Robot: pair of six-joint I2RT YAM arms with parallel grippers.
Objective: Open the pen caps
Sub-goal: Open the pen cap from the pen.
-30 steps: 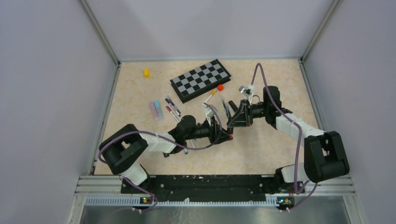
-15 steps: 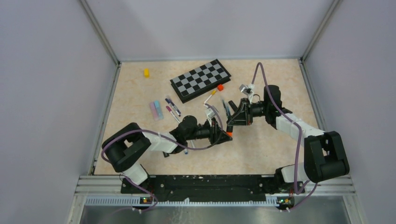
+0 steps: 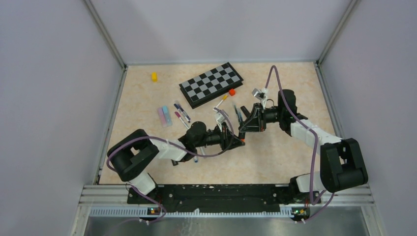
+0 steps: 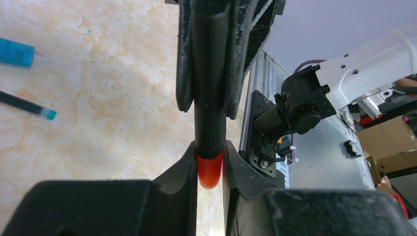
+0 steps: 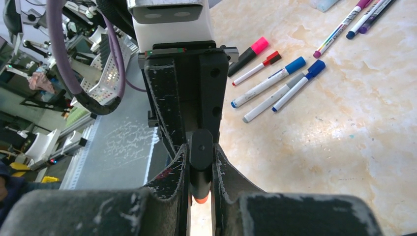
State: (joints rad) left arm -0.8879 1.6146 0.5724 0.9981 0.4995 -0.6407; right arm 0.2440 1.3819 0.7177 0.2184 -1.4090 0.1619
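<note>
A chunky black pen (image 4: 209, 98) hangs above the table between the two arms. My right gripper (image 5: 200, 169) is shut on its barrel (image 5: 201, 152). The pen's orange cap (image 4: 210, 169) points toward the left arm. My left gripper (image 4: 210, 164) is shut on that cap, a finger pressed on either side. In the top view the left gripper (image 3: 237, 139) and the right gripper (image 3: 245, 130) meet tip to tip at mid-table. Only a sliver of the orange cap (image 5: 199, 199) shows below the barrel in the right wrist view.
Several capped white pens (image 5: 275, 88) and a pink-capped black pen (image 5: 251, 51) lie on the table. More pens (image 3: 182, 114) lie left of centre. A chessboard (image 3: 210, 84), an orange block (image 3: 232, 91) and a yellow block (image 3: 154, 76) sit farther back. A pen with a blue end (image 4: 14, 53) lies nearby.
The left gripper's jaws have closed in onto the orange cap. The right gripper has kept its hold on the pen in the same place.
</note>
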